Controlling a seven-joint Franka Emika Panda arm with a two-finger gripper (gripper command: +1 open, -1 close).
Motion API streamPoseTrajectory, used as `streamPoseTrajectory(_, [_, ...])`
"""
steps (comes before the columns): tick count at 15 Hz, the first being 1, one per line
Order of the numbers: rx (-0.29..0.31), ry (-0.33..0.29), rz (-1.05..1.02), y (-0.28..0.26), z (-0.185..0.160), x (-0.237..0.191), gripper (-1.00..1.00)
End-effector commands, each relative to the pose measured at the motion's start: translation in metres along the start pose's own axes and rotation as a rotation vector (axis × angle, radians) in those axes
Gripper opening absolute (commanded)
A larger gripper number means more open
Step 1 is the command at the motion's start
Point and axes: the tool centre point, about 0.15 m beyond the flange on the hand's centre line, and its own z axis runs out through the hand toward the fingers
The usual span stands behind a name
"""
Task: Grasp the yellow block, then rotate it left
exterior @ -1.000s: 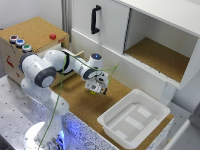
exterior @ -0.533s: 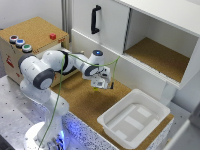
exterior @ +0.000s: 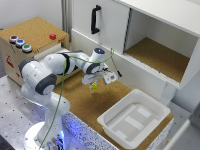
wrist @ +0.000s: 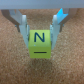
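Observation:
The yellow block [wrist: 40, 43] is a small bright yellow cube with a dark letter N on its face. In the wrist view it sits between my two fingers [wrist: 22, 26], which press on its sides. In the exterior view the yellow block [exterior: 94, 86] hangs under my gripper [exterior: 95, 83], lifted a little above the cork board [exterior: 80, 100]. The gripper is shut on it.
A white tray [exterior: 134, 119] lies at the exterior view's right on the cork board. A white cabinet with a black handle [exterior: 94, 19] and an open compartment [exterior: 156, 56] stands behind. A wooden box [exterior: 31, 35] with a small red block [exterior: 52, 36] and buttons is at the left.
The arm has risen, carrying the yellow block up off the cork board.

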Motion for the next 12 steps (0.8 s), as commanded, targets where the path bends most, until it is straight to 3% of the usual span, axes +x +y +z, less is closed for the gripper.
streamPoseTrajectory(1, [-0.051, -0.010, -0.100, 0.010, 0.026, 0.000, -1.00])
streamPoseTrajectory(2, [-0.035, -0.018, -0.070, 0.015, 0.029, 0.002, -1.00])
streamPoseTrajectory(3, [-0.047, -0.032, -0.058, 0.016, 0.027, 0.006, 1.00])
streamPoseTrajectory(9, [-0.075, -0.025, -0.013, -0.004, -0.014, 0.028, 1.00])
streamPoseTrajectory(12, [-0.059, -0.020, 0.141, -0.013, -0.025, 0.035, 1.00])
